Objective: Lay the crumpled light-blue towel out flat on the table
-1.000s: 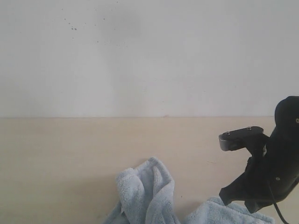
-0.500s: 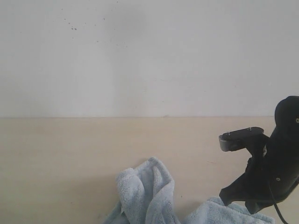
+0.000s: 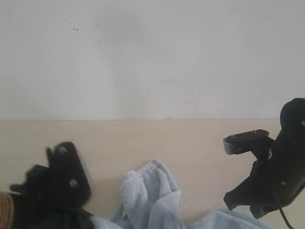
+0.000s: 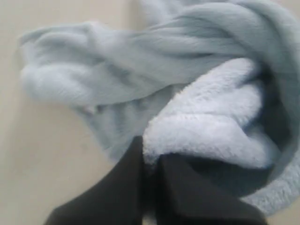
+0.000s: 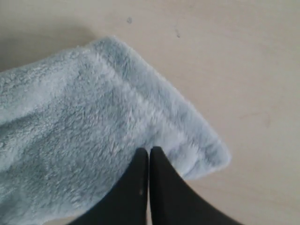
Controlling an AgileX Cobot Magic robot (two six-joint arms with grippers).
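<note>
The light-blue towel (image 3: 151,198) lies bunched on the beige table (image 3: 205,138) near the front edge of the exterior view. In the left wrist view, my left gripper (image 4: 151,152) is shut on a fluffy fold of the towel (image 4: 140,70), which bulges over the fingertips. In the right wrist view, my right gripper (image 5: 149,150) is shut, its tips over the towel (image 5: 70,117) just inside a hemmed corner (image 5: 206,152). I see no cloth between its fingers. No label shows.
The blurred left arm (image 3: 59,188) fills the lower left of the exterior view. The right arm (image 3: 281,167) stands at the right edge above the towel's right part. A white speckled wall (image 3: 152,57) bounds the table at the back. Bare table surrounds the towel.
The left arm has come into the exterior view at the lower left, next to the towel. The towel's left folds have shifted slightly. The right arm has not moved.
</note>
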